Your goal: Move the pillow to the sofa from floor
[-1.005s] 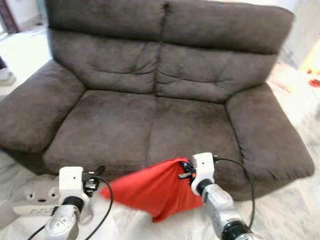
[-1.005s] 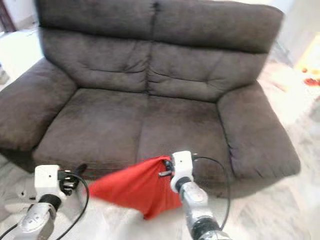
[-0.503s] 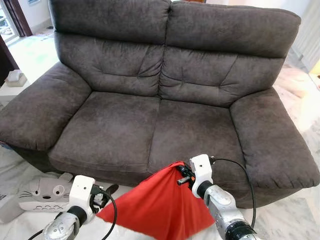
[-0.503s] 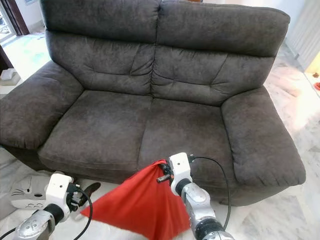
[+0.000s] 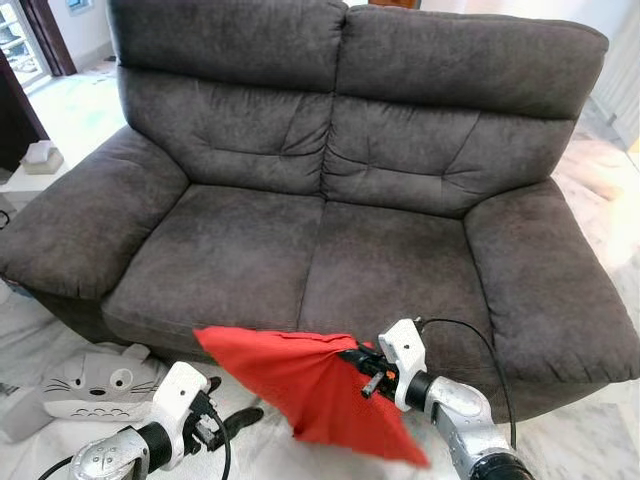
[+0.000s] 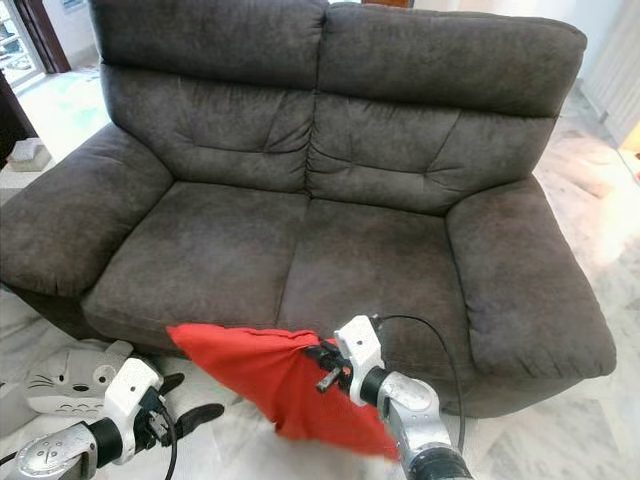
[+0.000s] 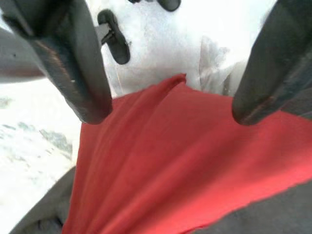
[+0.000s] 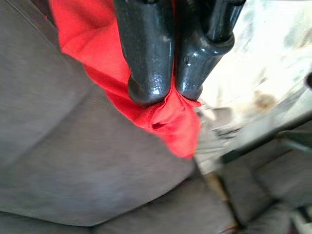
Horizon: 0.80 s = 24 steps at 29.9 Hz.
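- Left eye view showed the right gripper with jaws pinching a corner of the red pillow, held up at the front edge of the sofa.
- Left gripper hung near the floor, jaws spread, to the left of the pillow.
- A cat-faced plush lay beside the sofa.

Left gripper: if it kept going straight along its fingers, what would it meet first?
Most likely the red pillow: the left gripper, fingers open, points at that cloth, with sofa fabric behind it. The pillow is only a short way off.
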Tool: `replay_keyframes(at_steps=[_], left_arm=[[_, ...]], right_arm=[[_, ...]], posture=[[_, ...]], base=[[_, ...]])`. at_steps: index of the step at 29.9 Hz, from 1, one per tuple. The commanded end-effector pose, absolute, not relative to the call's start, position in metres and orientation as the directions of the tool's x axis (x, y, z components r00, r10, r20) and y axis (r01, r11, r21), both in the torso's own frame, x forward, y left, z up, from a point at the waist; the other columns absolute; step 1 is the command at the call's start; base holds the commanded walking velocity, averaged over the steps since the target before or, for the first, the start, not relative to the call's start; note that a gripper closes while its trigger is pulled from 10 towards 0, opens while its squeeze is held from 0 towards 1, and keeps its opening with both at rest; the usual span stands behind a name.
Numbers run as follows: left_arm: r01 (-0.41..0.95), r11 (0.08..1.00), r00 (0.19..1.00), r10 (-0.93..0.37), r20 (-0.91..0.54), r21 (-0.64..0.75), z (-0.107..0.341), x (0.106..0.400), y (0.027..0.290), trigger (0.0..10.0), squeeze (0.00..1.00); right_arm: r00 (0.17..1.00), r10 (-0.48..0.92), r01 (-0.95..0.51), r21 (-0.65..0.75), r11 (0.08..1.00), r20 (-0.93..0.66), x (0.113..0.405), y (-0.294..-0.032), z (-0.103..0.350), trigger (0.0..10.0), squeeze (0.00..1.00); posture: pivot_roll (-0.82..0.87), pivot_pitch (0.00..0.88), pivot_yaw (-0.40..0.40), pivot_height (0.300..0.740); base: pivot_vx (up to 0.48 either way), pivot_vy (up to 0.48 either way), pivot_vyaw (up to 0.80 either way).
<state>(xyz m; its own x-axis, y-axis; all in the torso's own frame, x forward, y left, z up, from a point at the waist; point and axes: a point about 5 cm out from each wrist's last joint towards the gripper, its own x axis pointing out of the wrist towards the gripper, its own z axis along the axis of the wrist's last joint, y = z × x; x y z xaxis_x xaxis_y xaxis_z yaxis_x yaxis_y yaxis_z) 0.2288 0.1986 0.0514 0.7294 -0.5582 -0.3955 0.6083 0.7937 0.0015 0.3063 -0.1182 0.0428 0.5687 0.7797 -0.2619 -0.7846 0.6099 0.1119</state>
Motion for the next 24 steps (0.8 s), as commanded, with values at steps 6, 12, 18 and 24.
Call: replay_keyframes(at_steps=[6, 12, 18, 24], left_arm=[[0.663, 0.749, 0.682, -0.603, -0.414, 0.001, 0.059, 0.229, 0.196, 10.0, 1.00], [0.677, 0.736, 0.681, -0.623, -0.384, 0.005, 0.072, 0.235, 0.197, 10.0, 1.00], [0.721, 0.693, 0.629, -0.666, -0.402, -0.020, 0.079, 0.234, 0.199, 10.0, 1.00], [0.765, 0.642, 0.556, -0.699, -0.451, -0.052, 0.077, 0.230, 0.201, 10.0, 1.00]], right_arm=[[0.448, 0.869, -0.877, 0.086, 0.472, -0.209, 0.304, -0.111, 0.058, 10.0, 0.00], [0.332, 0.915, -0.923, 0.119, 0.365, -0.229, 0.293, -0.114, 0.059, 10.0, 0.00], [0.217, 0.936, -0.956, 0.136, 0.262, -0.279, 0.282, -0.121, 0.060, 10.0, 0.00], [0.159, 0.939, -0.970, 0.131, 0.206, -0.304, 0.276, -0.126, 0.065, 10.0, 0.00]], posture=[[0.20, 0.093, -0.033, 0.740], [0.20, 0.102, -0.030, 0.740], [0.19, 0.105, -0.029, 0.740], [0.19, 0.103, -0.030, 0.740]], base=[[0.000, 0.000, 0.00], [0.000, 0.000, 0.00], [0.000, 0.000, 0.00], [0.000, 0.000, 0.00]])
